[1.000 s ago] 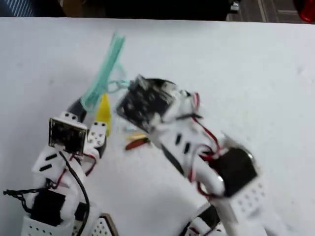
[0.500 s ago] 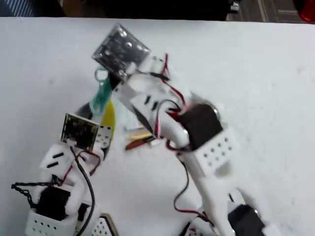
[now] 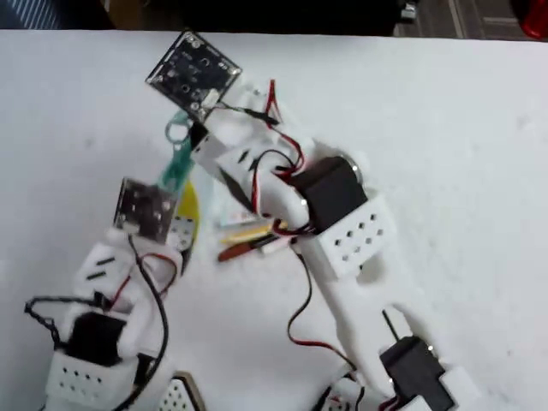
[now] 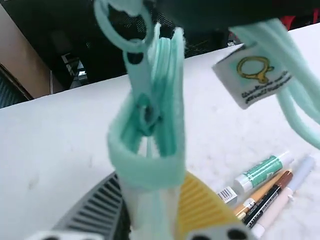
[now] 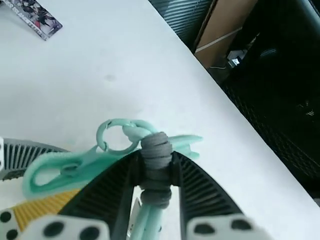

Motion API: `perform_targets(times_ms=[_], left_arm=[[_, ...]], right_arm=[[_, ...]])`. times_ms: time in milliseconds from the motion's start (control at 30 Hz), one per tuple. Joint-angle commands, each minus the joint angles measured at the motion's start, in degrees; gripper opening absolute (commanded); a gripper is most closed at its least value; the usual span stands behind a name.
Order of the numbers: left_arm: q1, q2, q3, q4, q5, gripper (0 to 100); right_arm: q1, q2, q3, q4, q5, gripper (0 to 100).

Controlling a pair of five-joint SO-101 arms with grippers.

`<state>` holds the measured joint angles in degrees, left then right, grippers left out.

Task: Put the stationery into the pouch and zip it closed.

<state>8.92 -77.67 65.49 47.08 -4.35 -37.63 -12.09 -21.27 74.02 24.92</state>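
Note:
A mint-green zip pouch (image 4: pixel 150 125) stands on edge, with its zipper slider (image 4: pixel 145 112) and ring pull (image 4: pixel 120 25) facing up. My left gripper (image 4: pixel 150 210) is shut on the pouch's lower end, between a grey ribbed finger (image 4: pixel 92 212) and a yellow one (image 4: pixel 200 205). My right gripper (image 5: pixel 155 175) is shut on the pouch's strap beside the ring pull (image 5: pixel 112 135). In the high view the pouch (image 3: pixel 178 164) runs between both arms. Several pens and markers (image 4: pixel 265 187) lie loose on the table beside it, and show as the pens (image 3: pixel 247 240) under the right arm.
The white table (image 3: pixel 445 128) stretches open to the right and far side. The right arm (image 3: pixel 342 223) crosses diagonally above the pens. A small printed card (image 5: pixel 35 17) lies farther off on the table. A dark gap runs beyond the far table edge.
The right arm swung from over the pens toward the far left and closed onto the pouch's strap. The pouch, earlier stretched tall, now sits lower under it. The left arm shifted slightly right.

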Motion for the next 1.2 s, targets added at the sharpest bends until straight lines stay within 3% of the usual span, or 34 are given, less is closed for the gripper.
perform_targets(times_ms=[0,333,533,800,1000,1167], left_arm=[[-1.4,5.0,-2.2,0.6,1.4,2],[-0.5,5.1,1.1,-1.9,2.9,3],[0.8,5.0,1.1,-1.1,3.6,21],[0.5,5.0,1.1,-2.4,4.3,15],[0.3,5.0,1.4,-4.2,4.3,2],[0.3,5.0,1.4,-4.1,4.3,2]], right_arm=[[2.3,0.0,-2.8,1.5,-0.6,1.6],[4.5,0.1,-2.8,-1.8,-0.6,1.6],[4.4,1.1,-3.1,-5.4,-0.6,1.6],[4.4,5.6,-3.3,-6.2,-0.6,1.6],[3.1,5.4,-3.3,-6.3,-0.4,1.6],[3.1,5.4,-3.3,-7.4,-0.4,1.6]])
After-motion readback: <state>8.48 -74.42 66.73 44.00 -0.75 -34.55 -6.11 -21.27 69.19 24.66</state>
